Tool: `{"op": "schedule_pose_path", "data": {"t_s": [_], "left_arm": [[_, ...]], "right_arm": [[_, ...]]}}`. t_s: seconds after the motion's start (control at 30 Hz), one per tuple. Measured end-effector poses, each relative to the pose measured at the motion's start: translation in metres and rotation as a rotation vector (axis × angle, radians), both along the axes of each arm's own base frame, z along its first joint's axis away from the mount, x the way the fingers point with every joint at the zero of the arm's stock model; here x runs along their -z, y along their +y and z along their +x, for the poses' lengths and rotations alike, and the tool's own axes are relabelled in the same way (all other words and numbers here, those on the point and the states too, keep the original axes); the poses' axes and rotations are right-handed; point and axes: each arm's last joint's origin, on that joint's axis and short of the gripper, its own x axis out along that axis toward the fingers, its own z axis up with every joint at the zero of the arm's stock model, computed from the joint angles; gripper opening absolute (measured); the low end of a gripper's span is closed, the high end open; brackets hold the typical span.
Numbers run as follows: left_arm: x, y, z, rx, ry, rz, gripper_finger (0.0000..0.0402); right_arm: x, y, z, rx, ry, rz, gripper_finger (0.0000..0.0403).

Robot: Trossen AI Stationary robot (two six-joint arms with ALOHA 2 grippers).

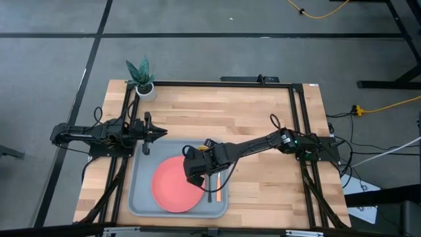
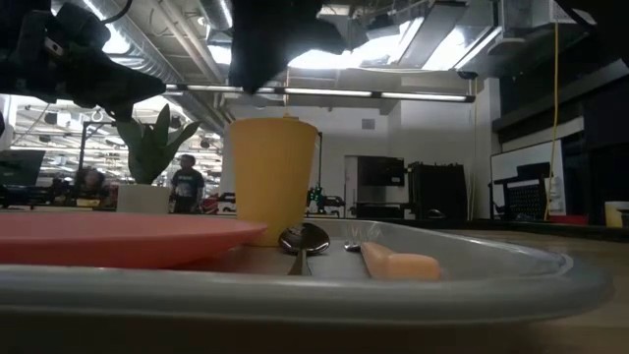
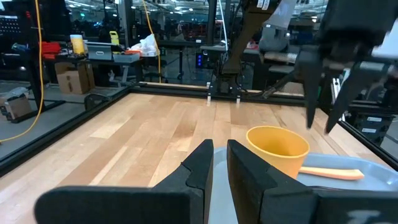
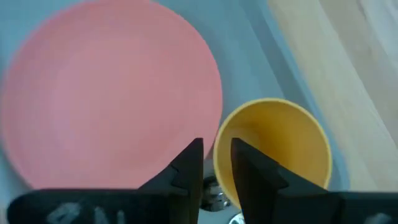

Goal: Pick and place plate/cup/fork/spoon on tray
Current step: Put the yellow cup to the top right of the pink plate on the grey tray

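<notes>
cup (image 4: 273, 146) upright on tray (image 1: 141, 191), beside plate (image 4: 106, 87)

High view looks straight down on the tray (image 1: 141, 197); low view faces level across its rim; both wrist views share the cup (image 3: 277, 149).

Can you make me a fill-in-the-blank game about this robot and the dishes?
1. The pink plate lies on the grey-blue ____.
2. The cup is the colour ____.
3. Beside the spoon lies a ____ with an orange handle.
4. The ____ gripper hangs over the tray; the other gripper waits at the tray's far edge.

Missing words: tray, yellow, fork, right
</notes>
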Motion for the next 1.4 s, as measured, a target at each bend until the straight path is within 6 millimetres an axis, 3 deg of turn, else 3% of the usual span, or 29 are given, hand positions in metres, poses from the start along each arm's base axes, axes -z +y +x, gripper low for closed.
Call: {"op": "schedule_pose_path", "data": {"t_s": [0.23, 0.53, 0.9, 1.13, 1.4], "left_arm": [[0.0, 0.0, 0.0, 0.0, -0.001, 0.0, 0.0041], [0.0, 0.0, 0.0, 0.0, 0.0, 0.0, 0.0041], [0.0, 0.0, 0.0, 0.0, -0.001, 0.0, 0.0041], [0.0, 0.0, 0.0, 0.0, 0.0, 0.0, 0.0041], [0.0, 0.0, 0.0, 0.0, 0.0, 0.0, 0.0041]], "right_arm": [[-0.018, 0.015, 0.001, -0.028, -0.125, 0.101, 0.0086], [-0.009, 0.034, 0.002, 0.04, -0.163, 0.203, 0.0086], [-0.008, 0.051, -0.007, -0.006, -0.134, 0.213, 0.0086], [0.029, 0.057, -0.008, -0.032, 0.047, 0.193, 0.0086], [0.033, 0.051, -0.009, -0.028, 0.056, 0.063, 0.0086]]}}
